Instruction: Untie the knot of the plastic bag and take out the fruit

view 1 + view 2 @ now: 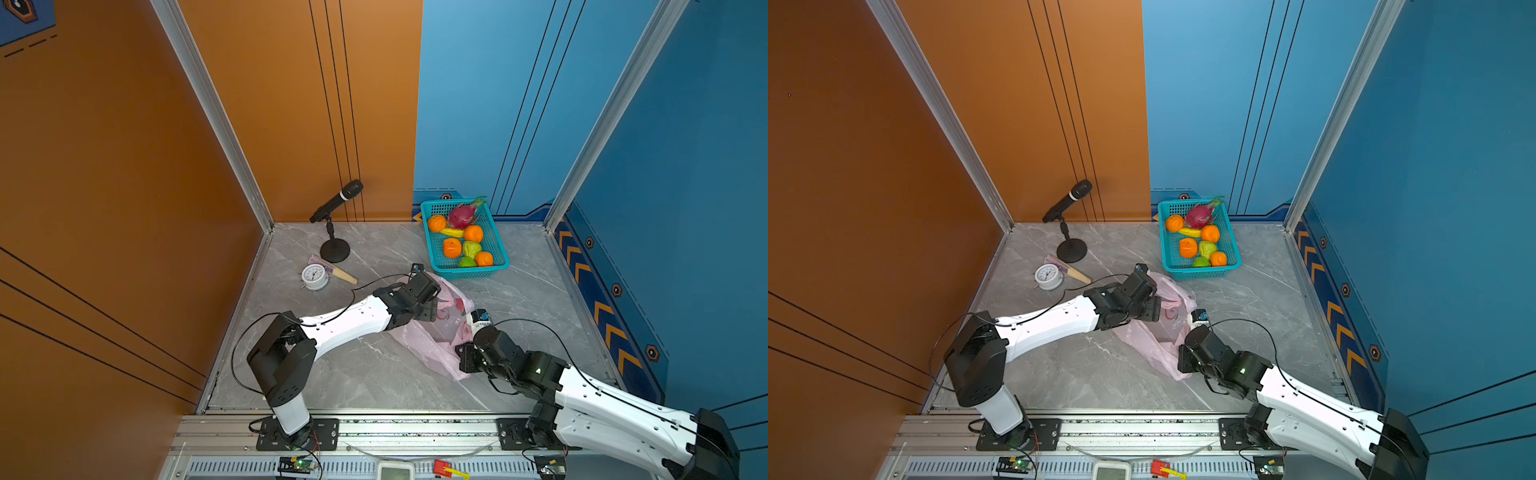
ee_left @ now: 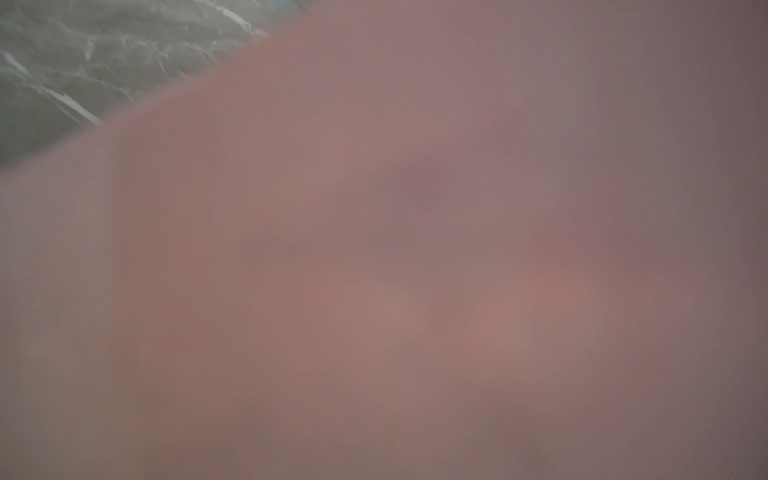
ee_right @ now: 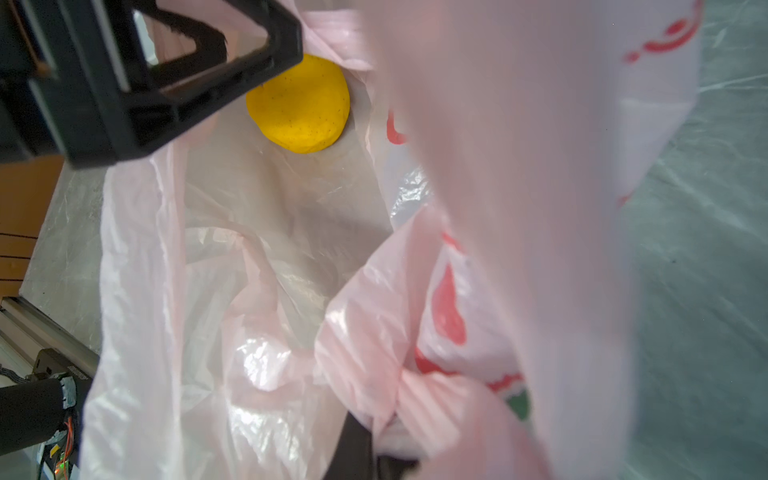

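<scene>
The pale-pink plastic bag (image 1: 432, 349) (image 1: 1154, 345) lies mid-table with its mouth held open; the knot is out of view. My right gripper (image 3: 374, 436) is shut on a bunched edge of the bag (image 3: 249, 270) and holds it up. One yellow round fruit (image 3: 303, 108) rests deep inside. My left gripper (image 1: 434, 309) reaches into the bag's mouth, and one of its black fingers (image 3: 187, 83) sits just beside the yellow fruit. Its second finger is hidden. Pink film (image 2: 415, 249) covers the left wrist view.
A teal basket (image 1: 496, 232) at the back right holds a dragon fruit (image 1: 463, 216), several tangerines, green fruits and a banana. A microphone on a stand (image 1: 334, 249), a white alarm clock (image 1: 314, 276) and a folded fan (image 1: 340, 272) sit at the back left.
</scene>
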